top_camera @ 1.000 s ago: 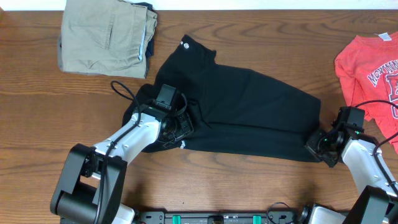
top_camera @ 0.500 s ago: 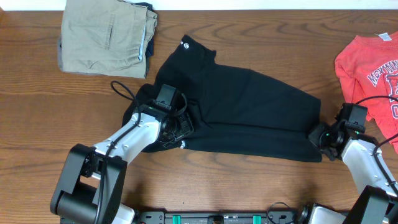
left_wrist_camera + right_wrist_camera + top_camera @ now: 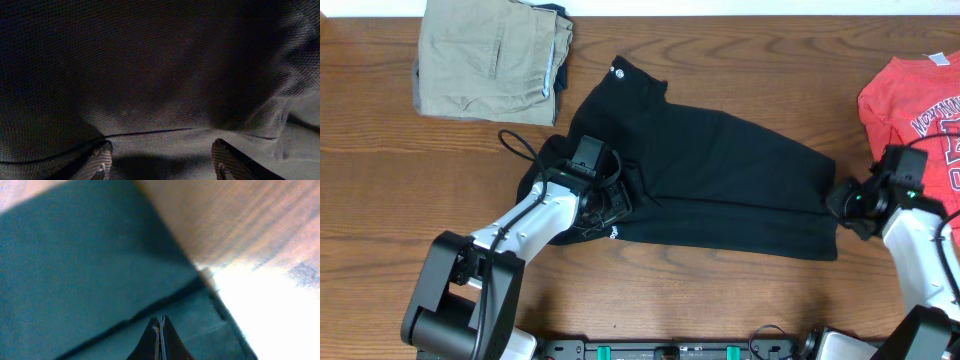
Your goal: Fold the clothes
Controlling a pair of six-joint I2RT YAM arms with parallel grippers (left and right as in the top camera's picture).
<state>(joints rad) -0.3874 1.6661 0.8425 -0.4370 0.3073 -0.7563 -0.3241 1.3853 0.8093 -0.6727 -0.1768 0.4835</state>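
Right pincer (image 3: 842,200) has shifted in the last second. It was at the near right corner of the black shirt (image 3: 720,180) and is now farther up that right edge. The shirt and the left arm have not changed.

Black shirt: lies spread across the middle of the tabletop (image 3: 720,300), long axis slanting from upper left to lower right. A small white logo mark (image 3: 616,70) shows at its far left tip.

Left pincer (image 3: 610,212): down on the bunched left end of the shirt. The wrist view shows its fingers (image 3: 100,161) spread apart, released, with dark mesh fabric between and beyond them.

Right pincer, wrist view (image 3: 160,329): tips clenched together over the hem. Cannot tell whether any cloth is nipped.

Tan khaki trousers (image 3: 490,60): folded at the far left, almost touching the shirt.

Red T-shirt (image 3: 915,110): far right edge, just beside the right arm.
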